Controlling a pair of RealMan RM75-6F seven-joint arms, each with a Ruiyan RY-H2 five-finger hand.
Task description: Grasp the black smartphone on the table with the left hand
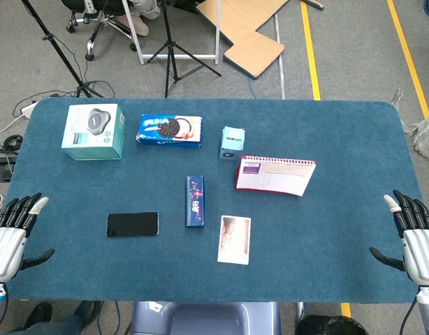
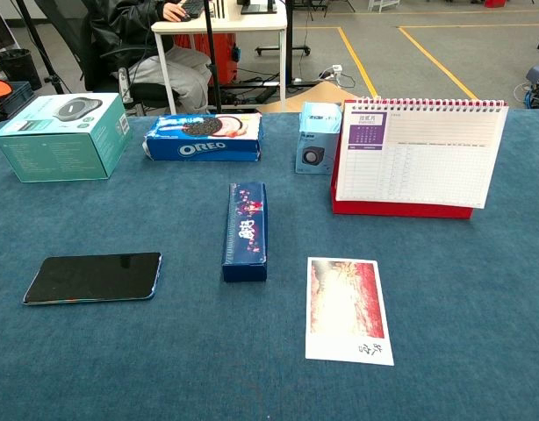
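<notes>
The black smartphone (image 1: 133, 225) lies flat, screen up, on the blue table (image 1: 326, 125), left of centre; the chest view shows the smartphone (image 2: 93, 277) at the lower left. My left hand (image 1: 12, 236) hovers at the table's left front edge, fingers spread and holding nothing, well to the left of the phone. My right hand (image 1: 412, 236) is at the right front edge, fingers apart and empty. Neither hand shows in the chest view.
A dark blue slim box (image 1: 194, 201) lies just right of the phone, with a photo card (image 1: 235, 239) to the right of it. Farther back stand a teal box (image 1: 94, 131), an Oreo box (image 1: 170, 130), a small light-blue box (image 1: 233, 142) and a desk calendar (image 1: 275, 175).
</notes>
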